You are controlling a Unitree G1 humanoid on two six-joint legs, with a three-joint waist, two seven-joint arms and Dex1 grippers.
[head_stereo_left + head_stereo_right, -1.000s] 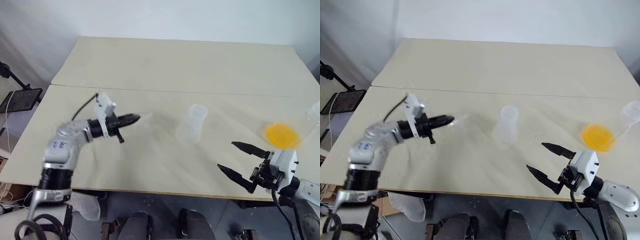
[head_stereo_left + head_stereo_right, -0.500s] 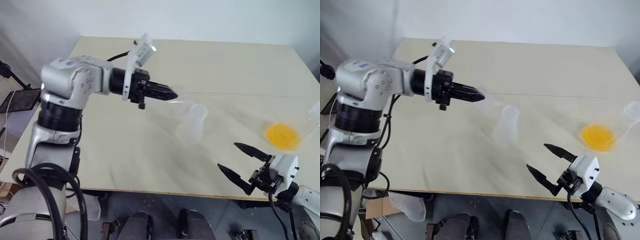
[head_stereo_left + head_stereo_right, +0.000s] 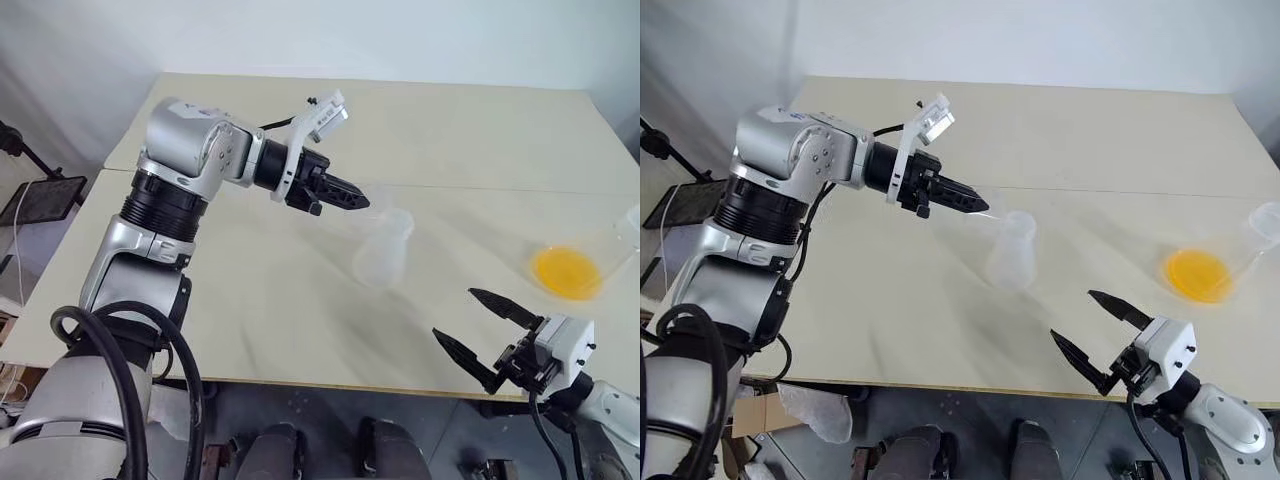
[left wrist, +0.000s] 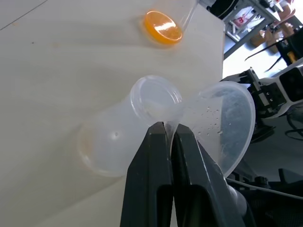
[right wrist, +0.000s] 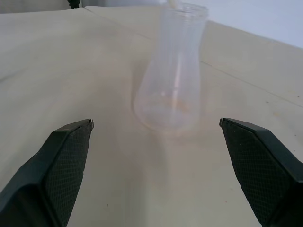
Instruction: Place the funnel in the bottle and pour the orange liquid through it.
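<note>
Holding funnel [image 4: 222,120] pinched in left end effector [image 4: 169,126] beside bottle [image 3: 383,247] mouth, mid-tabletop [image 3: 300,320]; right end effector [image 3: 488,325] wide, empty, near front edge.

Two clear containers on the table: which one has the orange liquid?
The wide flask near the table's right edge holds the orange liquid. The frosted bottle mid-table, by the left hand, looks empty.

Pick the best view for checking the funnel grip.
Left wrist view: the funnel is large there, its rim pinched between the shut left gripper fingers, beside the bottle mouth. In the head views it is a faint clear shape at the fingertips. In the right wrist view I cannot make it out.
</note>
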